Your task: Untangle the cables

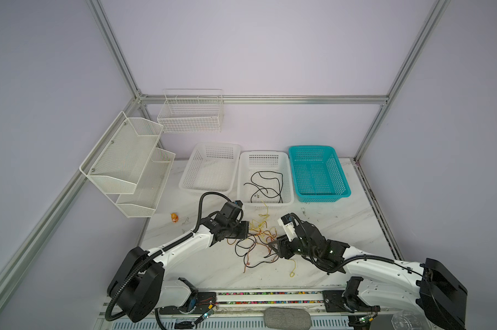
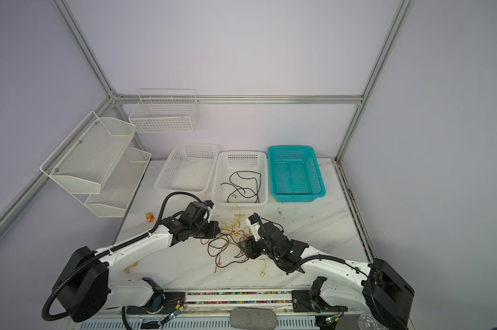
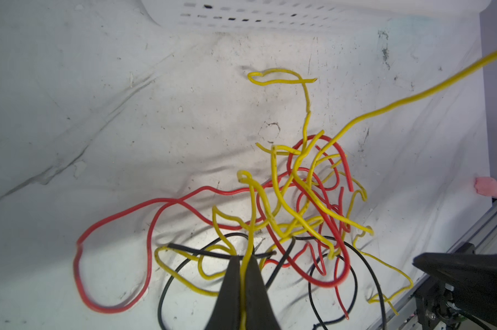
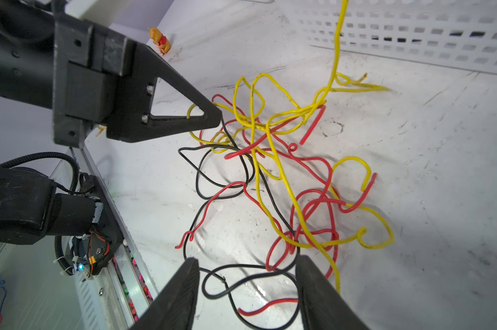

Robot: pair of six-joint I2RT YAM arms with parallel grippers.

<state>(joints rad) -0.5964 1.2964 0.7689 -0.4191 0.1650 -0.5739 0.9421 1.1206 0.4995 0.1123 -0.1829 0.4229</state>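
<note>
Three baskets on a scuffed white table, left gripper pinching a yellow cable, right gripper half open, empty.

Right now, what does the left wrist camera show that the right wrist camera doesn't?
Only the left wrist view: a pink scrap. Only the right wrist view: an orange figurine. Both: the two claws, the tangled yellow, red and black cables and a white basket wall.
</note>
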